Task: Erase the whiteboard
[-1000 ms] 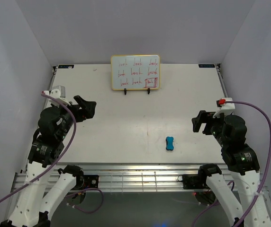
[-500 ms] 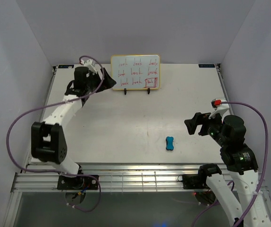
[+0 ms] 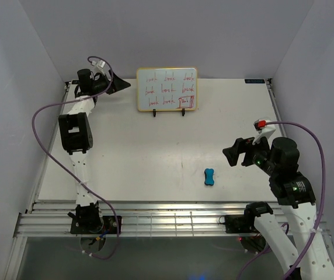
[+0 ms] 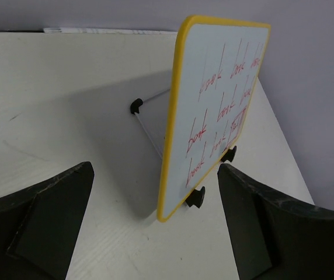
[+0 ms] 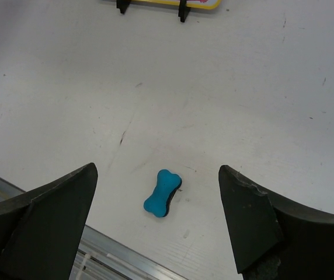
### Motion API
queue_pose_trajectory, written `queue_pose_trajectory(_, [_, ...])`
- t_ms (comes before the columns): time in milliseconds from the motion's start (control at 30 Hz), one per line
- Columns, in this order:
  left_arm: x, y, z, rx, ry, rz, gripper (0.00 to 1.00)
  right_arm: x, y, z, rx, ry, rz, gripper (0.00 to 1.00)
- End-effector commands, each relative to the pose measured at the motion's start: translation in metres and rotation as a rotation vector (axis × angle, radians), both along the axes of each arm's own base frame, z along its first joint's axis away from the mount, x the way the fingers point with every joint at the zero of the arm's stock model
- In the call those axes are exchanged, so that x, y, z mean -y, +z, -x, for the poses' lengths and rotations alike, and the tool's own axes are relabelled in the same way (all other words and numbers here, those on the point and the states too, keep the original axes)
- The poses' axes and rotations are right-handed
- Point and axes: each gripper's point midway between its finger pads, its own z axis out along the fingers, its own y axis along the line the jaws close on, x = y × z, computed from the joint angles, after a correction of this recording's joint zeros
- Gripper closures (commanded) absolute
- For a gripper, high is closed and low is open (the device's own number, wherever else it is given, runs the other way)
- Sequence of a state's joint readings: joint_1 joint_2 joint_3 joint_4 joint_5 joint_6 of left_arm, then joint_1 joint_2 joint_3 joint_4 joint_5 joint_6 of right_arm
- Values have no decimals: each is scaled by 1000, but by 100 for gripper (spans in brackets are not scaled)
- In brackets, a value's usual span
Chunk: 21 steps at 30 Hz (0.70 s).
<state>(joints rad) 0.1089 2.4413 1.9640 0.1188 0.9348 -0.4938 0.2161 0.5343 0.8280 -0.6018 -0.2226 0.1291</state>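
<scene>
Nine red scrawls like "book" cover the whiteboard (image 3: 166, 88); left gripper (image 3: 118, 86) and right gripper (image 3: 235, 154) gape empty.

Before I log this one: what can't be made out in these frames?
Red handwriting on the whiteboard: too small in the top view, foreshortened in the left wrist view.
In the right wrist view the whiteboard is cut off by the top edge; only its lower rim shows.
Easel stand: mostly behind the whiteboard in the top view.
</scene>
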Motion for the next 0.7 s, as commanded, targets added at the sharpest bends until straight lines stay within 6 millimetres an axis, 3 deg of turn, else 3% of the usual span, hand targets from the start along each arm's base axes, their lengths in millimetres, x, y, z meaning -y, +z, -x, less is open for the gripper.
queue_pose_trajectory(0, [38,37,2,115,-221,73,2,-3,1,-4,-1,29,20,10])
queue_pose_trajectory(67, [45,53,-7,163,-244,109,2,1,-2,-4,-9,14,36,10])
queue_pose_trajectory(100, [50,41,-8,106,-249,159,2,2,-4,-5,-10,7,42,10])
queue_pose_trajectory(300, [78,37,-6,139,-288,226,2,1,-6,-4,-26,11,42,10])
queue_pose_trajectory(367, [100,33,-5,140,-300,228,2,1,-4,-3,-24,15,43,10])
queue_pose_trajectory(467, [104,26,-11,127,-263,250,2,0,-3,-2,-21,21,40,9])
queue_pose_trajectory(667, [104,21,-19,130,-247,301,14,-2,-2,0,-24,37,33,8])
